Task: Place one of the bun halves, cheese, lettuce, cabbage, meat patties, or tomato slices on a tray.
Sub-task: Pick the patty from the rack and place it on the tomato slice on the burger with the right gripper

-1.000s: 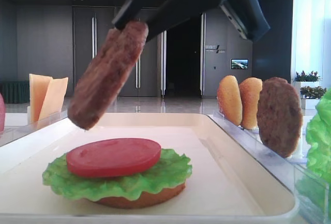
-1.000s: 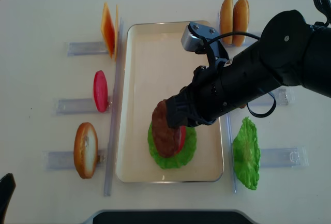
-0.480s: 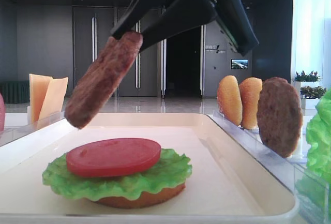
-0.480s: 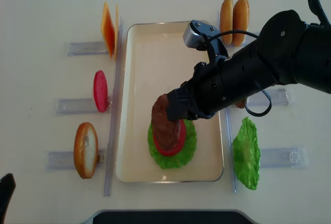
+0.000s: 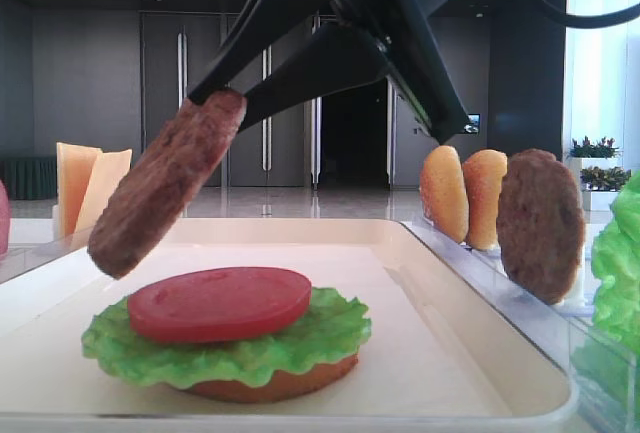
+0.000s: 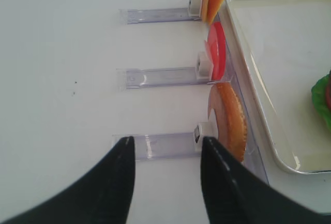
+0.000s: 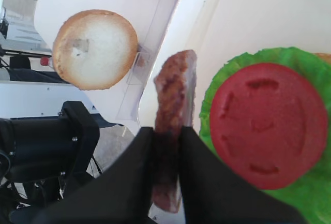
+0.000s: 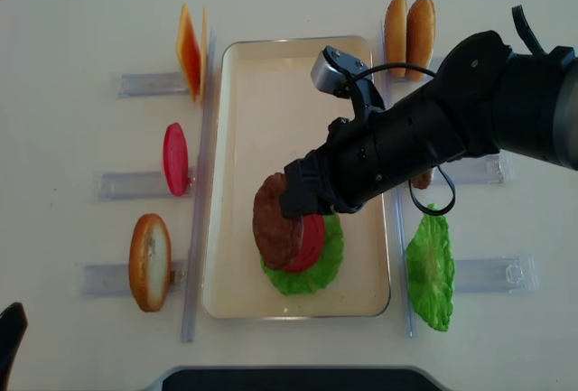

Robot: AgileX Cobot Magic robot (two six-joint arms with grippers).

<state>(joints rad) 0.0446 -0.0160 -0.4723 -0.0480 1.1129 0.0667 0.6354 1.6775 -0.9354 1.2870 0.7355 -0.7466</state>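
Meat patty (image 5: 165,185), a rough brown disc, hangs tilted in the air above the cream-white tray (image 8: 248,93), its upper edge pinched between the two black fingers of the right pincer (image 7: 166,133). Its lower edge sits over the left side of a small stack lying flat on the tray: a red tomato slice (image 5: 219,302) on a ruffled green lettuce leaf (image 5: 300,345), with what looks like a bun half (image 5: 270,385) underneath, though only its rim shows. The patty does not touch the tomato in the low side view.

The right arm (image 8: 452,129) reaches across the tray from the right of the overhead view. Just outside the tray's right rim, clear racks hold two upright golden bun halves (image 8: 408,23), a second brown patty (image 5: 540,223) and a loose lettuce leaf (image 8: 430,267). On the left side, racks hold pale cheese slices (image 8: 190,51), a red tomato slice on edge (image 8: 175,158) and another bun half (image 8: 150,261), all standing on the white desk (image 8: 72,102).

The left pincer (image 6: 165,172) hangs above the desk beside the left racks, its fingers spread apart with nothing between them.
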